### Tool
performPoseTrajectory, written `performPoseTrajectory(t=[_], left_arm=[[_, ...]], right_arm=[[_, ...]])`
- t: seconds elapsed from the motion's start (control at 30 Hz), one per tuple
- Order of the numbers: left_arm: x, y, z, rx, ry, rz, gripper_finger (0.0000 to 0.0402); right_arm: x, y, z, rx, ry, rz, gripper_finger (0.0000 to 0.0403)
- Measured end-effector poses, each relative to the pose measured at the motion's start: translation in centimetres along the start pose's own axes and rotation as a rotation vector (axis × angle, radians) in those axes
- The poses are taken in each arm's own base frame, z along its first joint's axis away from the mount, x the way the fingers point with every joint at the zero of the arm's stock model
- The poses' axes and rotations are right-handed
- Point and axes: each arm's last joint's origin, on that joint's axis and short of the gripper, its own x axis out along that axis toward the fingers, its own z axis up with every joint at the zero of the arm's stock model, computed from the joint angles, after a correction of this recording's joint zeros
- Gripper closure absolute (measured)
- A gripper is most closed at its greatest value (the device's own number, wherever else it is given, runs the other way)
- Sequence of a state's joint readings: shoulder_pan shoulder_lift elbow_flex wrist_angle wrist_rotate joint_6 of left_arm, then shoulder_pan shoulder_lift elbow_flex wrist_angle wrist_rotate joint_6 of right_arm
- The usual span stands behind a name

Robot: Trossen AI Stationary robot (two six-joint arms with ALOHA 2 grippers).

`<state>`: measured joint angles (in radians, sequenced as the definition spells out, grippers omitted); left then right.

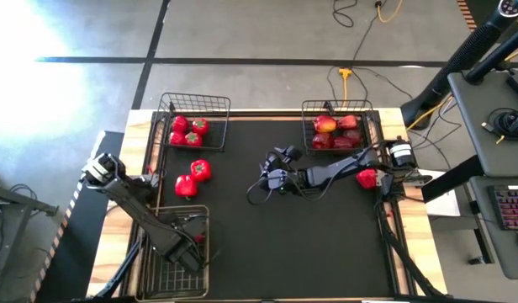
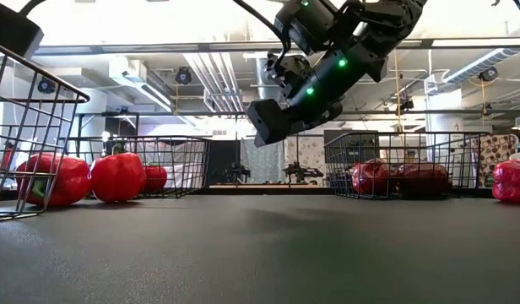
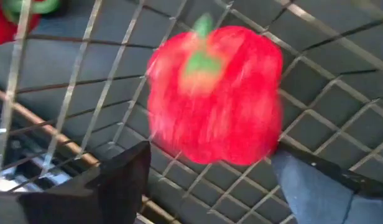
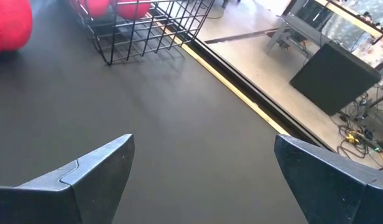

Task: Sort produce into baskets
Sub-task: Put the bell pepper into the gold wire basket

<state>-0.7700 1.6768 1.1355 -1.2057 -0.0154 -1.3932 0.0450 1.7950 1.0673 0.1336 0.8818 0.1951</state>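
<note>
Black matting covered the worktop, and I had three wire baskets on it. My left gripper was down inside the near-left basket, its jaws spread apart on either side of a red bell pepper that was dropping toward the mesh floor; I could not tell whether the jaws touched it. My right gripper hung over the middle of the worktop with jaws released wide and nothing between them.

The far-left basket held a cluster of red bell peppers with green tops. Two more red pieces lay loose on the matting between the two left baskets. The far-right basket held darker red and yellowish apples. One red piece lay on the matting just near of that basket, beside the right arm.
</note>
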Motion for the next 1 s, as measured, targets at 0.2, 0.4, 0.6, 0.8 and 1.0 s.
performPoseTrajectory(t=[0.2,0.4,0.6,0.8,1.0], left_arm=[[-0.1,0.5,-0.2,0.026,0.041,0.047,0.0047],[-2.4,0.6,-0.3,0.098,0.104,0.054,0.0031],[-8.0,1.1,0.6,0.115,-0.067,0.075,0.0039],[-11.7,2.3,3.1,0.145,-0.372,0.02,0.0043],[-11.1,6.4,6.5,0.151,-0.396,0.115,0.0043]], right_arm=[[0.0,0.0,-0.2,-0.004,0.004,-0.001,0.0023],[0.0,0.0,-0.2,-0.002,0.004,-0.001,0.0023],[0.0,0.0,-0.1,0.003,-0.001,0.001,0.0023],[0.0,0.0,-0.1,0.003,0.001,0.011,0.0023],[0.0,0.1,-0.1,0.009,0.0,0.03,0.0023]])
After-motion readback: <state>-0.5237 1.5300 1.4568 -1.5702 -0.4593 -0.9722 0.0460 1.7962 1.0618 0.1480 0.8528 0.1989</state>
